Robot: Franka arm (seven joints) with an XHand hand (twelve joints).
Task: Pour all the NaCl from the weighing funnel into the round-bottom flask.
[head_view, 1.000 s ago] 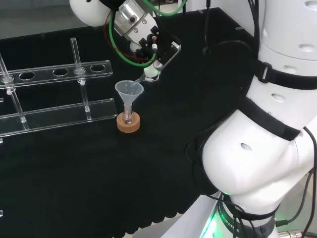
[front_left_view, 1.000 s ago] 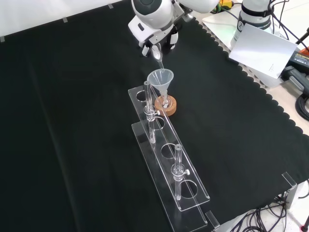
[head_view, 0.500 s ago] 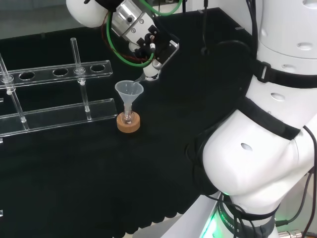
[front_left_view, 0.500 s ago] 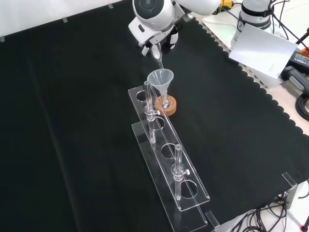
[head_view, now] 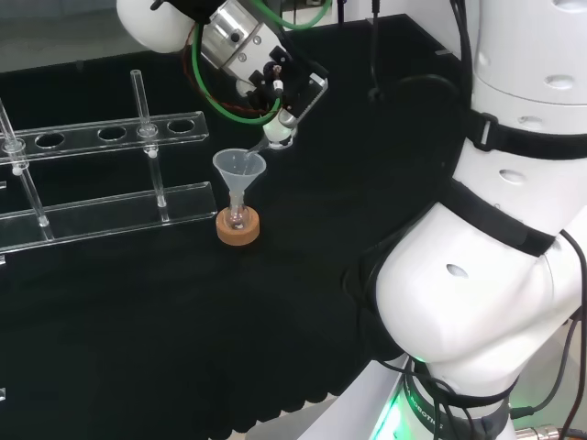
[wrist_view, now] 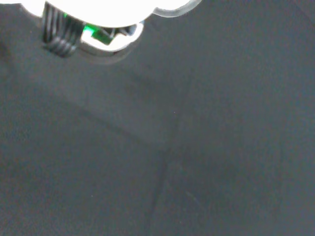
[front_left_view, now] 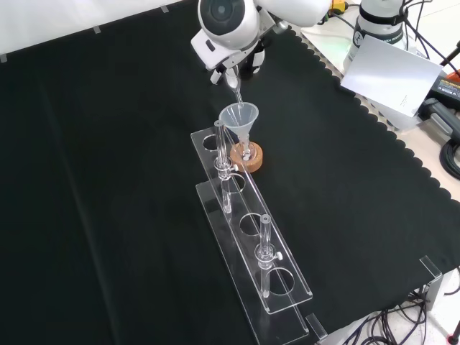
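Rack: the clear plastic rack point(front_left_view: 248, 248) runs from just beside the cork ring point(front_left_view: 247, 157) toward the near edge in the front view, its upright tubes point(front_left_view: 265, 253) blocking passage on that side.
Funnel: a clear funnel point(head_view: 239, 169) stands tall over the ring, barring a low sweep.
Open cloth: the black cloth point(front_left_view: 108, 180) left of the rack in the front view is bare, as is the right.

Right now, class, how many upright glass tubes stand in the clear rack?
2. In the front view, one tube stands at the rack's far end beside the funnel; the other stands nearer the camera. Other clear glass may be hidden.
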